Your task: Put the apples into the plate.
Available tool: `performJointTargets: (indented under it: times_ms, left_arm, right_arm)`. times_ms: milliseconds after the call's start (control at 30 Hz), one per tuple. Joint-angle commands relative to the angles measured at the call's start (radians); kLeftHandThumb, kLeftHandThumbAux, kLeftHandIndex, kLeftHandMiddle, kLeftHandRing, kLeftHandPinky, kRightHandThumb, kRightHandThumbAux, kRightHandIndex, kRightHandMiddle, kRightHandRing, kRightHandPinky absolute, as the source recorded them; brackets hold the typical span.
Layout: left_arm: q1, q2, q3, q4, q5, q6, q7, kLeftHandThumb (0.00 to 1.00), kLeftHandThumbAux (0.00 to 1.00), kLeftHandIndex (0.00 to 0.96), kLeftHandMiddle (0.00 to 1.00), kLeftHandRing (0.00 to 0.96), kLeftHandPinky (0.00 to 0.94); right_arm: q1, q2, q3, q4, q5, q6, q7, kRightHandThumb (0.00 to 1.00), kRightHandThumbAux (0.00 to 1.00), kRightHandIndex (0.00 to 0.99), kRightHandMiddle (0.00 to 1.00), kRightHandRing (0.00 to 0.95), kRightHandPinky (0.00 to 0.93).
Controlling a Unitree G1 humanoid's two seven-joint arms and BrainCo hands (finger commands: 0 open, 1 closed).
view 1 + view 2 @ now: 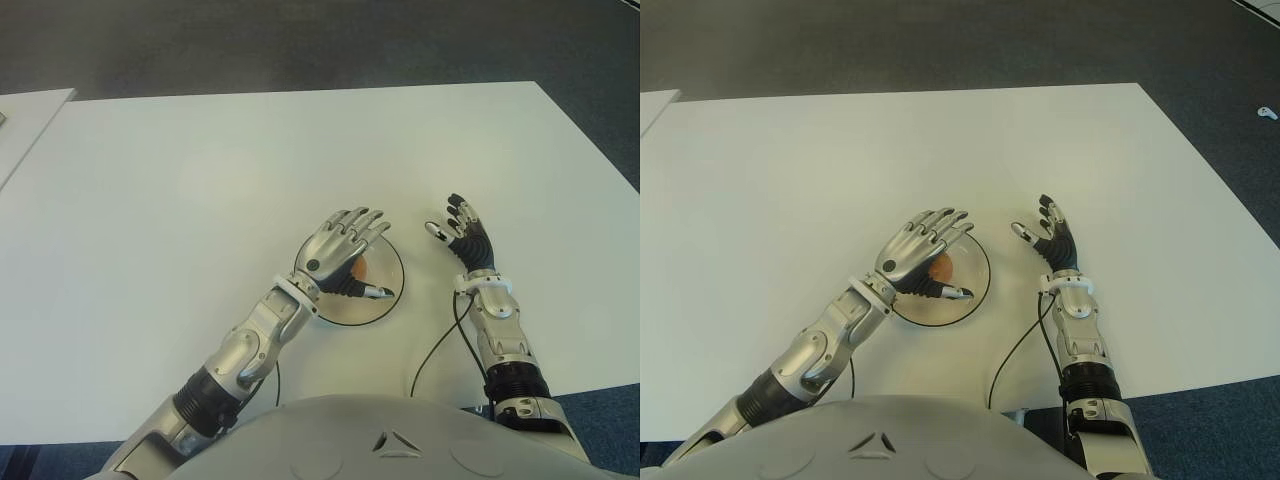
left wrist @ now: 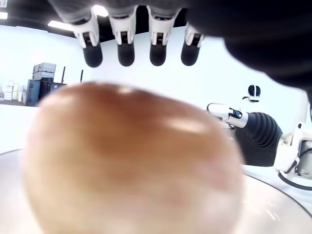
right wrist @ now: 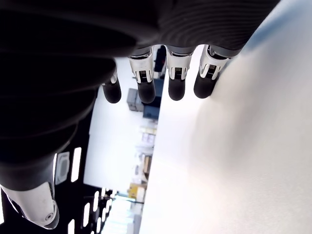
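Note:
One reddish-orange apple (image 1: 357, 267) lies on the round white plate (image 1: 392, 288) near the table's front edge. My left hand (image 1: 350, 250) hovers right over the apple, fingers spread and thumb out toward the plate's front. In the left wrist view the apple (image 2: 131, 161) fills the frame, resting on the plate, with straight fingertips (image 2: 126, 54) above it and no grasp. My right hand (image 1: 455, 228) shows just right of the plate, its fingers (image 3: 175, 87) straight and holding nothing. I see no other apple.
The white table (image 1: 200, 180) stretches wide to the left and far side. A black cable (image 1: 440, 345) runs along my right forearm to the front edge. A second white surface (image 1: 25, 120) shows at the far left. Dark floor lies beyond.

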Motion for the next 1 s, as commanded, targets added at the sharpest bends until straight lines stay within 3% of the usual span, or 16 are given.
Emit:
performJointTargets:
  times_ms: [33, 233, 433, 567, 833, 1000]
  left_arm:
    - [0.002, 0.001, 0.013, 0.007, -0.007, 0.007, -0.018, 0.052, 0.264, 0.0, 0.0, 0.0, 0.0]
    - [0.017, -0.012, 0.064, -0.009, -0.03, 0.043, -0.01, 0.076, 0.26, 0.0, 0.0, 0.0, 0.0]
    - [0.074, -0.099, 0.147, -0.012, -0.153, 0.091, 0.062, 0.11, 0.279, 0.0, 0.0, 0.0, 0.0]
    - [0.119, -0.125, 0.2, 0.008, -0.236, 0.063, 0.146, 0.131, 0.294, 0.0, 0.0, 0.0, 0.027]
    - [0.238, -0.167, 0.288, 0.039, -0.392, -0.059, 0.334, 0.147, 0.309, 0.027, 0.001, 0.0, 0.065]
    - [0.285, -0.176, 0.348, 0.106, -0.532, -0.188, 0.387, 0.141, 0.314, 0.044, 0.011, 0.011, 0.065]
  right_arm:
    - [0.074, 0.032, 0.034, 0.063, -0.016, 0.091, 0.028, 0.028, 0.672, 0.0, 0.0, 0.004, 0.0]
    - [0.079, 0.033, 0.036, 0.059, -0.016, 0.087, 0.03, 0.026, 0.678, 0.0, 0.0, 0.005, 0.0]
    - [0.086, 0.036, 0.031, 0.05, -0.005, 0.089, 0.034, 0.031, 0.675, 0.0, 0.003, 0.016, 0.0]
    - [0.093, 0.038, 0.029, 0.043, 0.0, 0.085, 0.035, 0.028, 0.669, 0.0, 0.003, 0.012, 0.0]
    - [0.125, 0.037, 0.034, -0.011, -0.003, 0.059, 0.041, 0.012, 0.668, 0.0, 0.0, 0.0, 0.0]
    - [0.133, 0.037, 0.033, -0.042, 0.008, 0.042, 0.054, 0.018, 0.65, 0.0, 0.0, 0.0, 0.0]
